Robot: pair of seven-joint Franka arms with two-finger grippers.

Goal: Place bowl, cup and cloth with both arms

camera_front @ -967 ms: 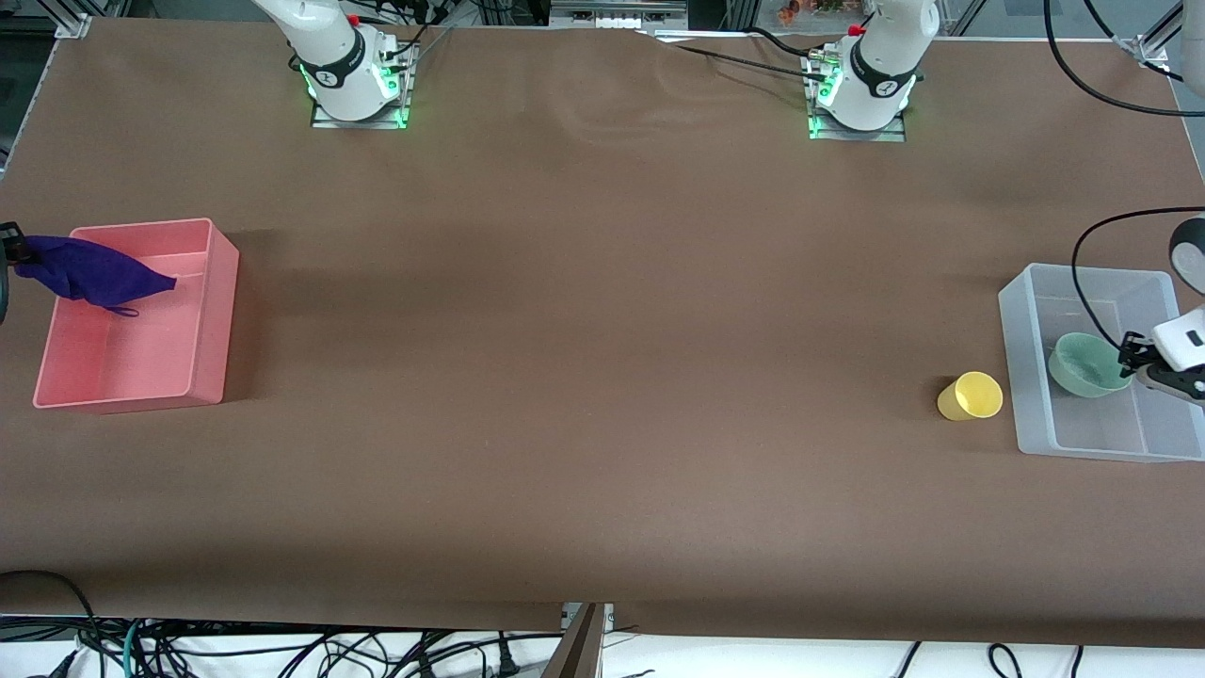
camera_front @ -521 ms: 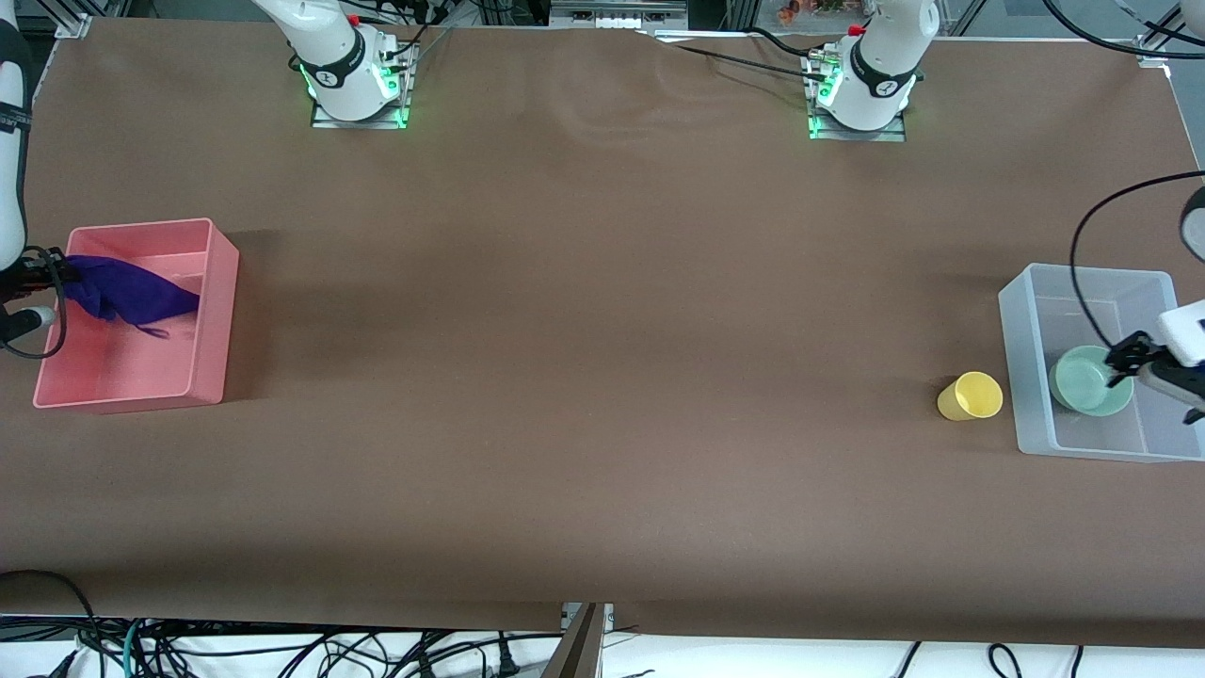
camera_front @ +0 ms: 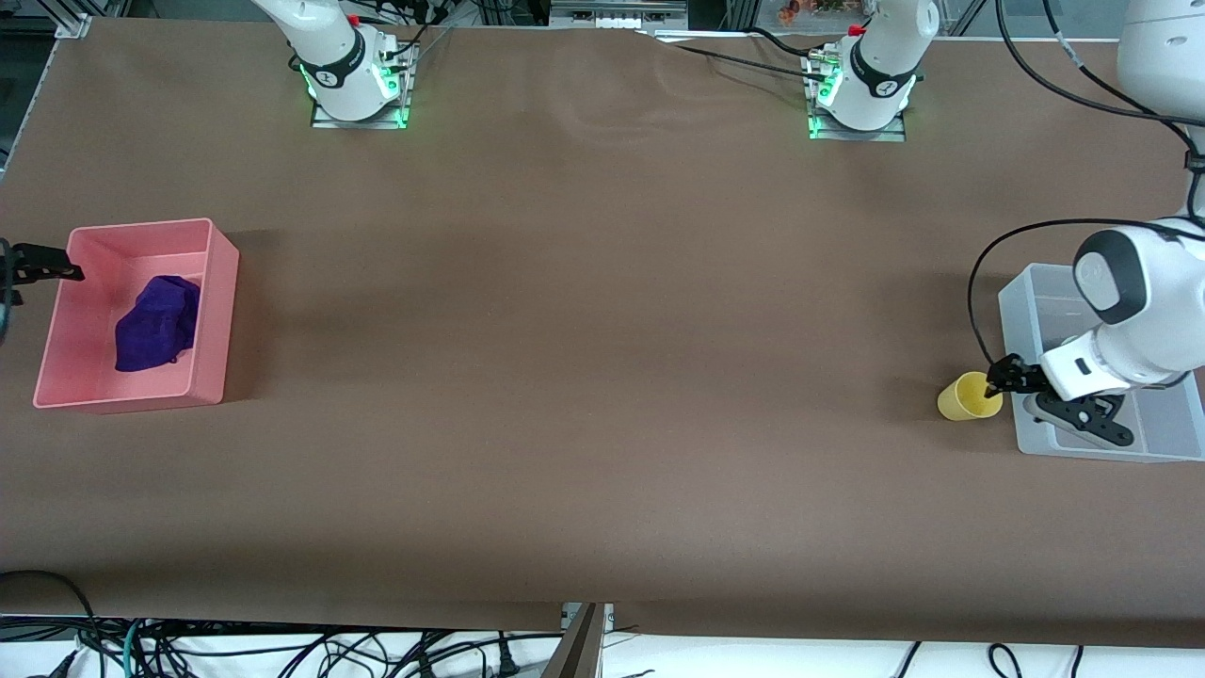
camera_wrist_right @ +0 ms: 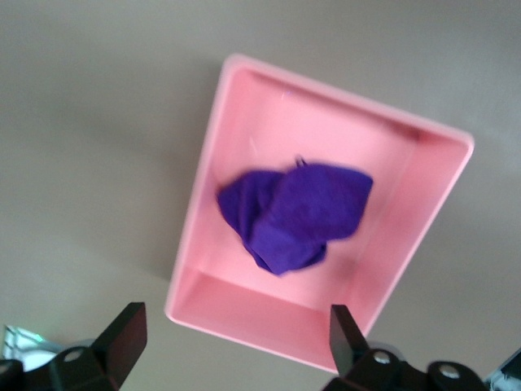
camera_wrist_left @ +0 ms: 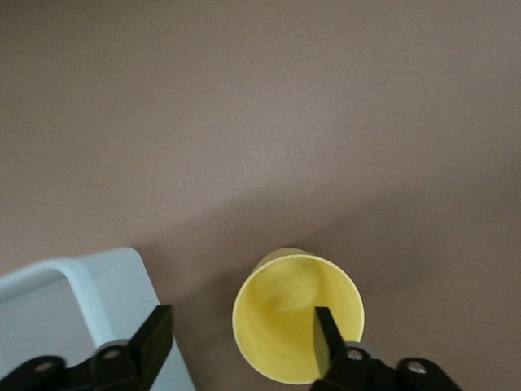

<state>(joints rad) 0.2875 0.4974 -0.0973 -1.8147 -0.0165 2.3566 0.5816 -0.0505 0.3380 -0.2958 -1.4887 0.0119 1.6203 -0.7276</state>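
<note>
A brown table (camera_front: 602, 377) carries a pink bin (camera_front: 212, 320) at the right arm's end, with the cloth (camera_front: 157, 323) lying in it, so that part looks done. The right gripper (camera_wrist_right: 230, 340) hangs spread over this bin, empty. At the left arm's end, the left gripper (camera_wrist_left: 241, 340) is spread above the cup (camera_front: 967, 397), just beside the clear bin (camera_front: 1021, 325). The bowl is probably in that bin, hidden by the arm. The cup remains to be placed.
</note>
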